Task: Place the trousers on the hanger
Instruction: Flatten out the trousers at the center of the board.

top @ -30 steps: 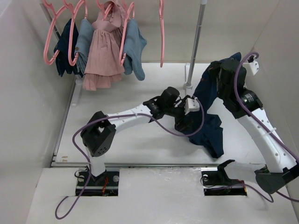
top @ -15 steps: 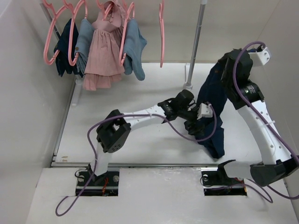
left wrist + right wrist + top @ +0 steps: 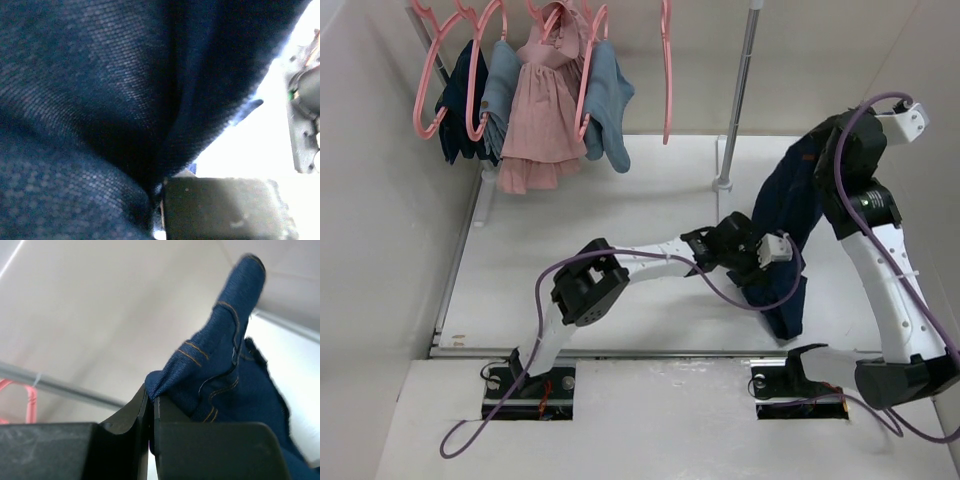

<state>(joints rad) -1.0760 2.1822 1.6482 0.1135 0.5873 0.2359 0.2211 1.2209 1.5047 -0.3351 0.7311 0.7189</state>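
Rack pole (image 3: 738,95) stood between hanger (image 3: 666,70) and dark, dangling trousers (image 3: 790,200); right gripper (image 3: 151,405) was pinching their edge; left gripper (image 3: 767,272) was buried in denim, grip unclear.

arms (image 3: 650,255) 2 | trousers (image 3: 785,205) 1 | pink hangers (image 3: 666,70) 5 | hung garments (image 3: 540,110) 4 | purple cables (image 3: 520,290) 2

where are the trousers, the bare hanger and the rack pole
trousers (image 3: 782,205), top view, on the raised navy cloth.
hanger (image 3: 667,90), top view, on its pink side, seen edge on.
pole (image 3: 740,90), top view, midway up the grey upright.
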